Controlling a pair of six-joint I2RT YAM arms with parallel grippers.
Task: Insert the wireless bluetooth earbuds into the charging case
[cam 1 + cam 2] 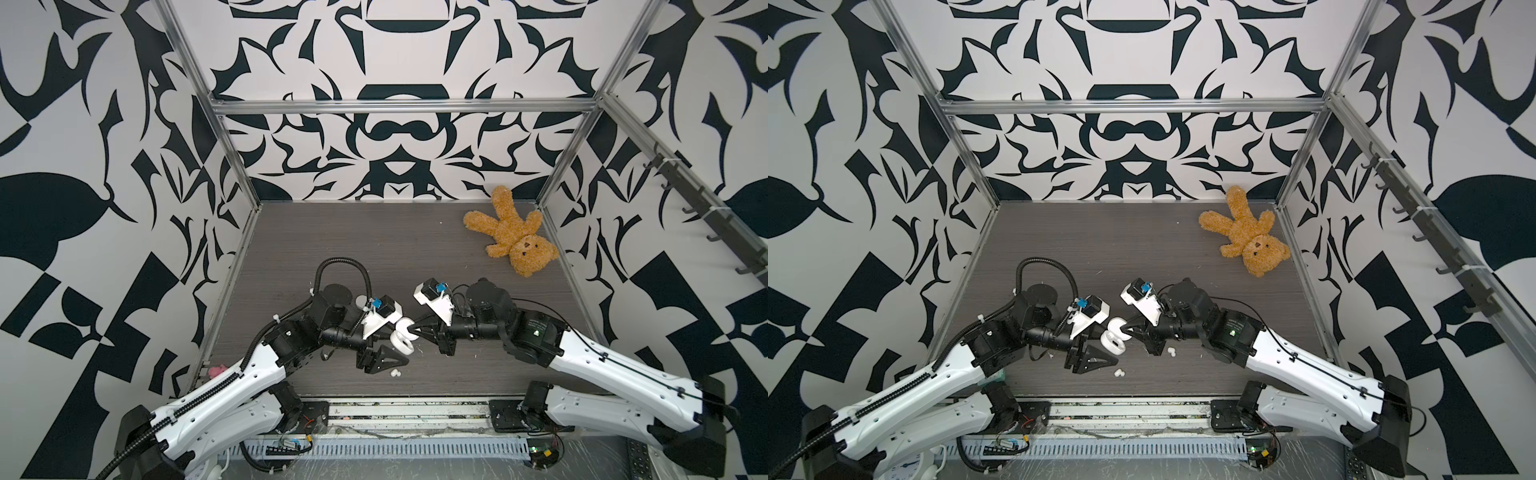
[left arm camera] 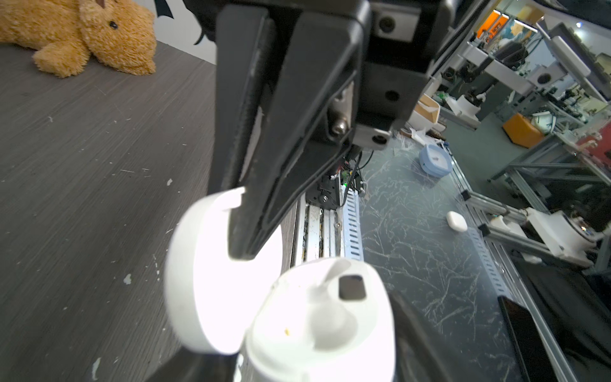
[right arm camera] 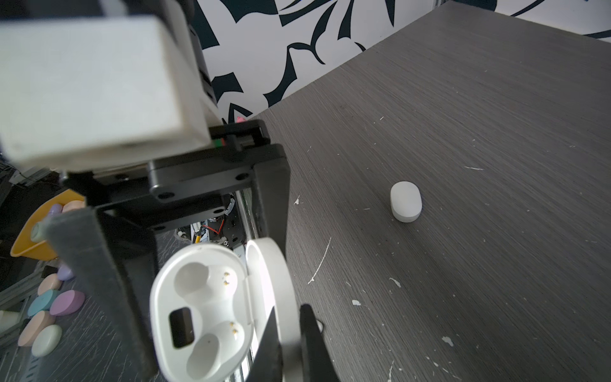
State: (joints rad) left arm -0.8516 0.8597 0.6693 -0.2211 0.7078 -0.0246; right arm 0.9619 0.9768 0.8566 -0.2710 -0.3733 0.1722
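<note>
Charging case point(image 3: 201, 311): a glossy white oval, hinged open like a clam, between the two grippers.
Case base: two rounded wells, both bare, each with a pair of tiny gold contacts; a dark rectangular window sits beside them.
Lid point(image 3: 281, 264): swung open on the hinge, standing beside the base.
Right gripper point(image 1: 414, 331): clamped tight on the lid's rim, one black finger on either face.
Left gripper point(image 2: 307, 347): jaws spread wide, one finger on each side of the case's base. I can't tell if either presses on it.
Earbuds point(image 1: 395, 373): small lumpy white blobs on the grey table point(image 1: 374, 249), just beside the charging case on the side toward the arm bases, under the left gripper.
Other earbuds point(image 1: 1170, 352): the same white lumps, on the table near the charging case, under the right gripper.
Closed white case point(image 3: 406, 201): shut, lying a little apart from the charging case on its far side, toward the left arm.
Teddy bear point(image 1: 511, 232): sprawled well apart from the charging case, far off to the right.
Hard to make out: the buds are too small to count at either spot. The lid is washed out by glare in the left wrist view. The left gripper's second finger is hidden under its camera mount in both top views. I can't tell whether the charging case rests on the table or hangs clear of it.
</note>
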